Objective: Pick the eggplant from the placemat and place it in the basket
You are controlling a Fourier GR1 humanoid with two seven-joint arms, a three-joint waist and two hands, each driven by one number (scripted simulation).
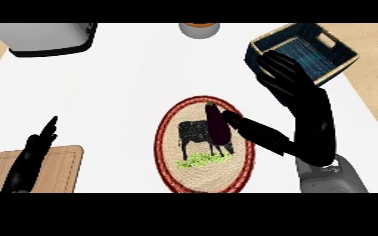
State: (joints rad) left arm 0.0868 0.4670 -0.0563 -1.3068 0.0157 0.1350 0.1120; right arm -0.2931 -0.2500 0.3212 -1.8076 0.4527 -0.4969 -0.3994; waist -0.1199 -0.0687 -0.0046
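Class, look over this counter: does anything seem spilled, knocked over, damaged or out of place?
Nothing stands out. The eggplant lies whole on the placemat, the basket stands upright, merely turned at an angle, and nothing is spilled.

**Home kitchen, counter top**

White counter (125, 80) w/ kitchen stuff on it. Grey appliance (48, 37) in far left corner, looks like a toaster. Wooden cutting board (63, 167) at near left edge. Round woven placemat (166, 140) w/ cow pic mid-counter, eggplant (218, 125) lying on it. Blue woven basket (280, 32) far right. Cup or jar (198, 29) at far edge, cut off. Light wood surface (362, 80) beyond counter's right side.
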